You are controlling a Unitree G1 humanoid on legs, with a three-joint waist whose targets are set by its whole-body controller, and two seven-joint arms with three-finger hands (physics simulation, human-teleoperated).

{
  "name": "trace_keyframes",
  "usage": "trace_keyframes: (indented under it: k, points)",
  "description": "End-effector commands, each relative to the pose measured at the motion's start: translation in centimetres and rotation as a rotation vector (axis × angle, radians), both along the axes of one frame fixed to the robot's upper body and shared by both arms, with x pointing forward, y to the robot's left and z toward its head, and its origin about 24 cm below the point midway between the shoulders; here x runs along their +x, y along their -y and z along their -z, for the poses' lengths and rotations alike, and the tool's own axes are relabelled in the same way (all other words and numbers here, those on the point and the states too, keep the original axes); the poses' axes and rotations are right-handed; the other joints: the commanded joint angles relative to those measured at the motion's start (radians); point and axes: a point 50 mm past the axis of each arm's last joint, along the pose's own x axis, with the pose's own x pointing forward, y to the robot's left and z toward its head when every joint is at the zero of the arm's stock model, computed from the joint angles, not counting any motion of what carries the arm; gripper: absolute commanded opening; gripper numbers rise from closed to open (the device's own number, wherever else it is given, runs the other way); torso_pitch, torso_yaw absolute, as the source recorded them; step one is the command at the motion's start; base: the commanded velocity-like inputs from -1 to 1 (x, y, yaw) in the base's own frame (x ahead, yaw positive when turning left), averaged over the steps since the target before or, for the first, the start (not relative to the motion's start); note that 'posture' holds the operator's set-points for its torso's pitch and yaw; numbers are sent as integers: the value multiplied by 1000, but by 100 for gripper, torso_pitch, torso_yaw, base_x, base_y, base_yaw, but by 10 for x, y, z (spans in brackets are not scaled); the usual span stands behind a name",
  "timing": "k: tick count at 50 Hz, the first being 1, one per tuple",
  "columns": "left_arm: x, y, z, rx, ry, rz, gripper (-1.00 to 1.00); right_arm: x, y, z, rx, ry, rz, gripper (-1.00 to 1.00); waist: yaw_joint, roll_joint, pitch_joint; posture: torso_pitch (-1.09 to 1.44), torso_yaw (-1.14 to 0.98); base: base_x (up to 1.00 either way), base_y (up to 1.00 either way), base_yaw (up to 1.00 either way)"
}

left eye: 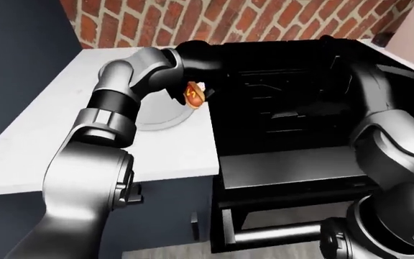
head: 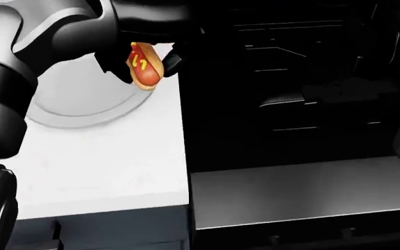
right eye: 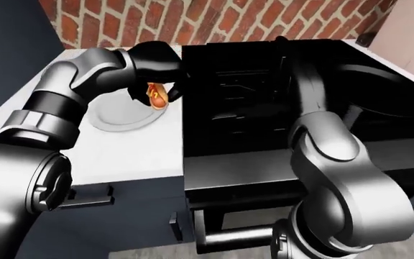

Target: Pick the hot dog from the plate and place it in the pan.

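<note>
hot dog half hidden in left hand; plate partly covered

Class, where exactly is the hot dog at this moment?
In the head view the hot dog is upper left, gripped in the left robot hand above the plate's right rim, beside the black stove.

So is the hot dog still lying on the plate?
No, it is off the plate. The left hand grips the hot dog in the air over the plate's right rim, near the stove's edge.
</note>
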Motion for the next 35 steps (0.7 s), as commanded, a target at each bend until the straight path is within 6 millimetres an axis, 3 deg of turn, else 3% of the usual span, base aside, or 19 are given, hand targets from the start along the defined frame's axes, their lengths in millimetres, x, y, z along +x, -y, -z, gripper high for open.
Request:
trace_keyframes:
  k: [1,2,4,7,9,11,13,17,18,19,25,32,33,35]
  points:
    - [-6,5,-31,-51,95,26,-100,-3,2,-13,-2,76,13,100,-17,11,-44,0,0,-33,-20,0]
    - [-6,5,-32,-53,94,25,-100,-3,1,-12,-2,76,12,100,-19,9,-53,0,0,-29,-21,0]
    - [-6,5,-32,-54,96,25,-100,-3,1,-12,0,77,11,100,-23,0,-52,0,0,-17,-18,0]
    - [-6,5,-32,-54,96,25,-100,-3,2,-12,6,78,10,100,-18,-33,1,0,0,0,-8,0]
    - [-6,5,-32,-54,96,25,-100,-4,2,-11,3,81,11,100,-4,-68,17,0,0,0,0,0]
    - [-5,6,-31,-55,95,26,-100,-4,2,-11,6,84,12,100,9,-132,8,0,0,0,0,0]
    - [-5,7,-31,-56,94,27,-100,-3,2,-11,8,85,8,100,9,-112,22,0,0,0,0,0]
    - [-5,6,-31,-57,96,25,-100,-2,2,-10,9,87,5,100,-13,-62,-2,0,0,0,0,0]
    - [-5,6,-31,-58,96,24,-100,-2,2,-11,9,87,4,100,-15,-68,9,0,0,0,0,0]
    - [-4,5,-31,-58,96,23,-100,-1,1,-11,8,87,3,100,-13,-54,14,0,0,0,0,0]
    - [-5,5,-30,-58,96,22,-100,-2,0,-13,3,89,-2,100,-26,-71,7,0,0,0,0,0]
    - [-5,4,-34,-63,100,19,-100,-2,-1,-14,-1,93,-7,100,-20,-76,2,0,0,0,-1,0]
    - [-5,4,-35,-64,101,19,-100,-2,0,-15,-2,94,-8,100,-24,-63,-15,0,0,0,-5,0]
    - [-5,4,-35,-67,102,17,-100,-1,-1,-15,-5,94,-11,100,-28,-56,-20,0,0,0,-8,0]
